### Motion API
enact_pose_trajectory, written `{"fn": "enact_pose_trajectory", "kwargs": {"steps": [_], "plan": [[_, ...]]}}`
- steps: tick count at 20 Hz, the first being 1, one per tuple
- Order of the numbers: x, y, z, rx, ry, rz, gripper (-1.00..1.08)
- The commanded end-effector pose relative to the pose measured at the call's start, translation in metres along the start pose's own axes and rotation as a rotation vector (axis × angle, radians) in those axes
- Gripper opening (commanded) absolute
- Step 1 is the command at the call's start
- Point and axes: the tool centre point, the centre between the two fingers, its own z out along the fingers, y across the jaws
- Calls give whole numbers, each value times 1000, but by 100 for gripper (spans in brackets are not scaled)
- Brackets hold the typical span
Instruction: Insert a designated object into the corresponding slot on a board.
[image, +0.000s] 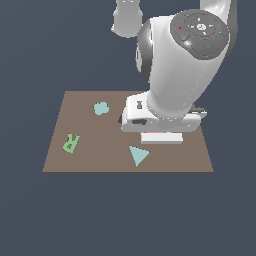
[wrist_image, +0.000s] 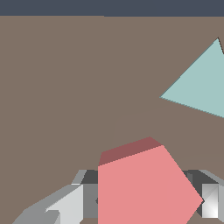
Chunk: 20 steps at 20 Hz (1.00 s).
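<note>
The salmon-red pentagon block (wrist_image: 144, 188) sits between my gripper's (wrist_image: 144, 202) two grey fingers (wrist_image: 65, 205), and both look pressed against its sides. In the exterior view only a thin red strip of the block (image: 160, 134) shows under the white hand, and the gripper (image: 161, 138) is low over the brown board (image: 90, 160), right of its middle. The slot is hidden, probably behind the arm. A small dark patch (image: 121, 119) shows at the hand's edge, and I cannot tell what it is.
A teal triangle (image: 138, 155) lies on the board just in front of the gripper, and it shows large in the wrist view (wrist_image: 201, 87). A green letter R (image: 71, 143) sits toward the exterior view's left. A teal lobed shape (image: 101, 108) lies farther back.
</note>
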Motion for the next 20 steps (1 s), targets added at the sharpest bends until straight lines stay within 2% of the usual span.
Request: {"fn": "enact_pose_trajectory", "kwargs": {"steps": [1, 11, 20], "plan": [[-14, 2, -1, 0, 1, 104, -100], [-65, -5, -4, 1, 0, 477, -100], [-90, -19, -5, 1, -1, 687, -100]]}}
